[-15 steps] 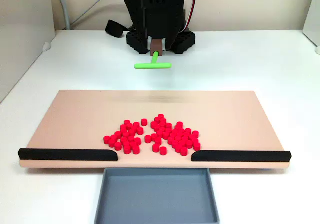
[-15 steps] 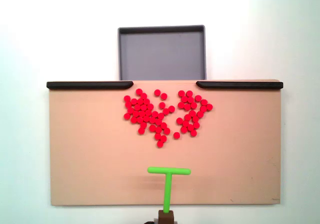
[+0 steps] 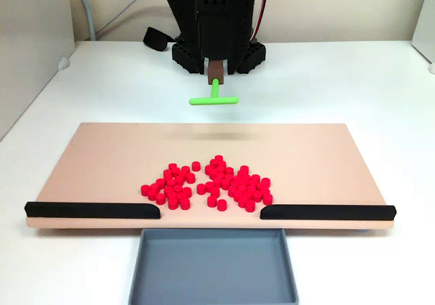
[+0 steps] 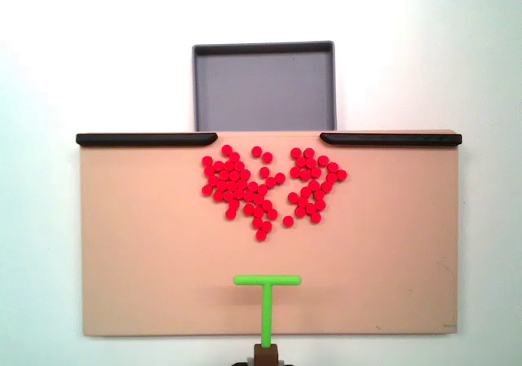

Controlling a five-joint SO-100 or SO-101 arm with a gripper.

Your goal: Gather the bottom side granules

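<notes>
The claw's jaws are hidden behind its brown holder, so I cannot tell their state; a green pusher (image 4: 267, 294) sticks out. The granules (image 4: 265, 187) lie mid-board: light, hard, prone to roll, better swept than pinched.

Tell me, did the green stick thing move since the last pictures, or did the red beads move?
The green T-shaped pusher moved. In the view from above it slid a little to the left; in the front view it went right and sits lower in the picture. The red granules, the tan board and the grey tray stayed put.
</notes>
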